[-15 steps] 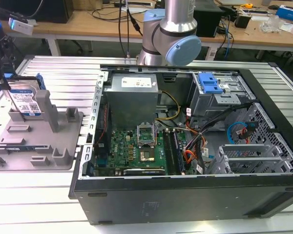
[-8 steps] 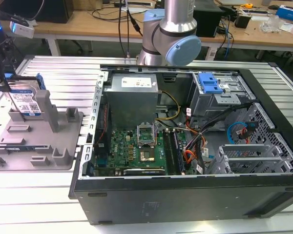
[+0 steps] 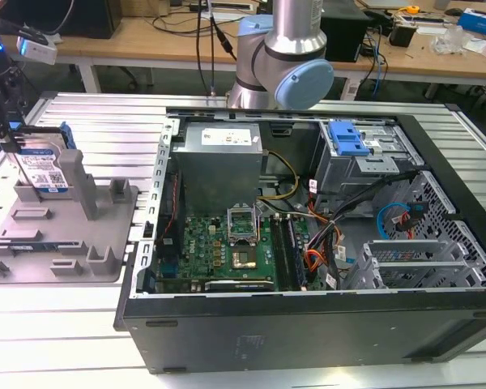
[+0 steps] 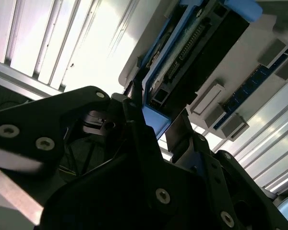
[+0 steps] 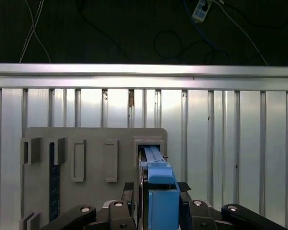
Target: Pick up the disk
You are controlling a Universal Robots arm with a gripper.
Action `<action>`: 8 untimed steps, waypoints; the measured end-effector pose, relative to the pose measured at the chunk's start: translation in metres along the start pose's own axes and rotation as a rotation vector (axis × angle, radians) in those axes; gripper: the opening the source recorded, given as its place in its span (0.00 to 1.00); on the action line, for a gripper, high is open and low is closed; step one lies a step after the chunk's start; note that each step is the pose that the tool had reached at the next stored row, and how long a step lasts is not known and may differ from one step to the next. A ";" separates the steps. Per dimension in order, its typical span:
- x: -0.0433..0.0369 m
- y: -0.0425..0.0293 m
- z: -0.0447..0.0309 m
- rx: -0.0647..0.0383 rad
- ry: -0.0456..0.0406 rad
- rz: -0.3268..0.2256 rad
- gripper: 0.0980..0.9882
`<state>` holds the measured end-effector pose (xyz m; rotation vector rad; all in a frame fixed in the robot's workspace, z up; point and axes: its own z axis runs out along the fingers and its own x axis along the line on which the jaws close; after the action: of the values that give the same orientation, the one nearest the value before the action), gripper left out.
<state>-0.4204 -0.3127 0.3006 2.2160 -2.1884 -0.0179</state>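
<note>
The disk stands on edge in the grey fixture at the exterior view's left, its white-and-blue label facing the camera and a blue frame around its edges. My gripper reaches down over its top at the far left. In both wrist views the black fingers press on either side of the disk's blue frame, so the gripper is shut on it. The second wrist view shows the disk's connector edge running away from the fingers. The disk's lower edge still sits among the fixture's posts.
An open computer case with motherboard, cables and a blue caddy fills the middle and right. The arm's base rises behind it. The ribbed metal table surrounds the fixture. A thin dark-blue memory stick stands on edge in the fixture.
</note>
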 end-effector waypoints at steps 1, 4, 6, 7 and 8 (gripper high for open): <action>0.0000 0.0000 0.0000 0.000 0.0000 0.000 0.40; -0.0009 0.0000 0.0003 0.000 -0.0002 0.000 0.40; -0.0009 0.0000 0.0003 0.000 0.0000 0.000 0.40; -0.0008 0.0000 0.0004 0.000 0.0001 0.000 0.40; -0.0008 0.0000 0.0005 0.000 0.0000 0.000 0.40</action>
<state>-0.4205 -0.3119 0.3001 2.2158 -2.1884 -0.0180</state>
